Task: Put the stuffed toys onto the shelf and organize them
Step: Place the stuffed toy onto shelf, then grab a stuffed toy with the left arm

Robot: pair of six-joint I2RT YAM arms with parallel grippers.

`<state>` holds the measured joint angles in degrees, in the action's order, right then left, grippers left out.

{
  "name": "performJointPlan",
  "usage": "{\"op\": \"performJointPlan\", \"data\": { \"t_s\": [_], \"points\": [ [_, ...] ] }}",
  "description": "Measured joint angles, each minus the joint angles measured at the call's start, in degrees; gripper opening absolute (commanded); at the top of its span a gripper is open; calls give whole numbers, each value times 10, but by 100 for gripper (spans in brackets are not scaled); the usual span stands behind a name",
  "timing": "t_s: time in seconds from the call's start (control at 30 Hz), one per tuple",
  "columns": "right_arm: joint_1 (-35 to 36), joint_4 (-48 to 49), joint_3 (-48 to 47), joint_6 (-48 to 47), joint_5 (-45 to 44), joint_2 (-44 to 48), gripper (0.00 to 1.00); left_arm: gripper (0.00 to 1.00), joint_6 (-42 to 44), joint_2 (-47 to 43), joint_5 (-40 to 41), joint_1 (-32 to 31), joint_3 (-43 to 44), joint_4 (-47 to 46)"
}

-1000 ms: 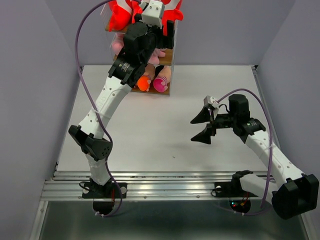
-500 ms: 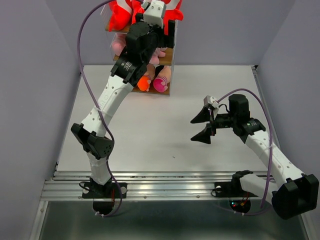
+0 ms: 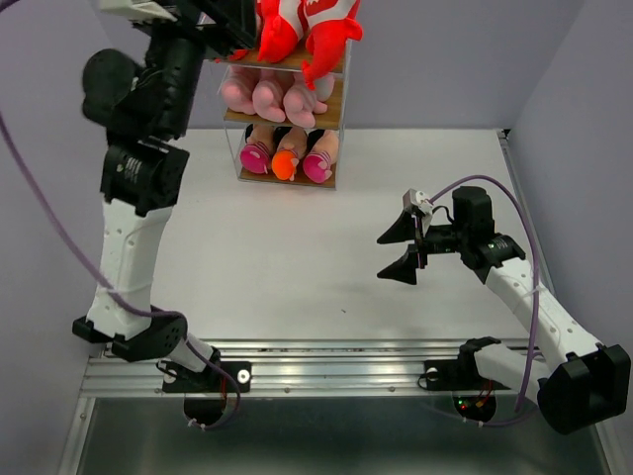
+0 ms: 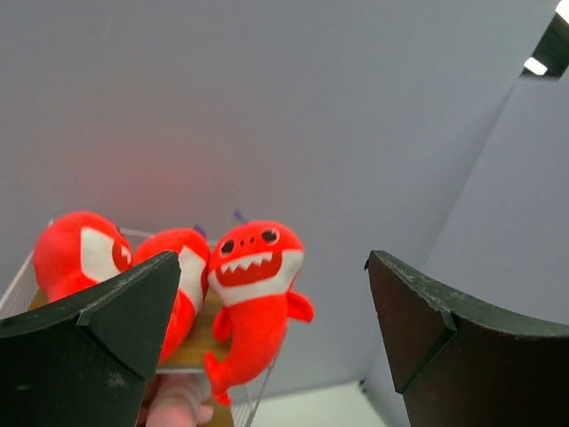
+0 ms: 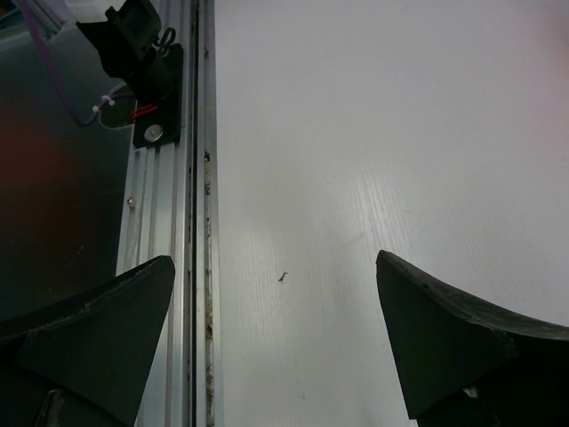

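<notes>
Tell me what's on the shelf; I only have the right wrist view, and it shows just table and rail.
Observer: The shelf is sorted by tier, with three red sharks on top, three pink animals in the middle and three dolls on the bottom.
Operator: Is the left gripper holding a toy?
Observer: No, the left gripper is open and empty, raised near the top tier and facing the sharks.

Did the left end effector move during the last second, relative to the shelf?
Yes. The left end effector swung leftward, from the front of the shelf to its top left corner.
</notes>
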<state>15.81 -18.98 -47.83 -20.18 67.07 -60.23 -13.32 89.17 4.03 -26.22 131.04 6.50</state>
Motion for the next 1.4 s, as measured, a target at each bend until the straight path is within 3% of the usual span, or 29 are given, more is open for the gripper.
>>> {"op": "performJointPlan", "data": {
  "t_s": [0.27,0.53,0.83,1.4],
  "points": [
    [-1,0,0,0,0,0,100,98,-37,-68,-26,12,19,-49],
    [-4,0,0,0,-4,0,100,95,-52,38,-79,12,21,-27],
    [-4,0,0,-1,-7,0,100,95,-24,193,-81,3,19,58],
    [-4,0,0,-6,-11,-2,100,91,2,208,-68,-8,30,58]
  ]
}}
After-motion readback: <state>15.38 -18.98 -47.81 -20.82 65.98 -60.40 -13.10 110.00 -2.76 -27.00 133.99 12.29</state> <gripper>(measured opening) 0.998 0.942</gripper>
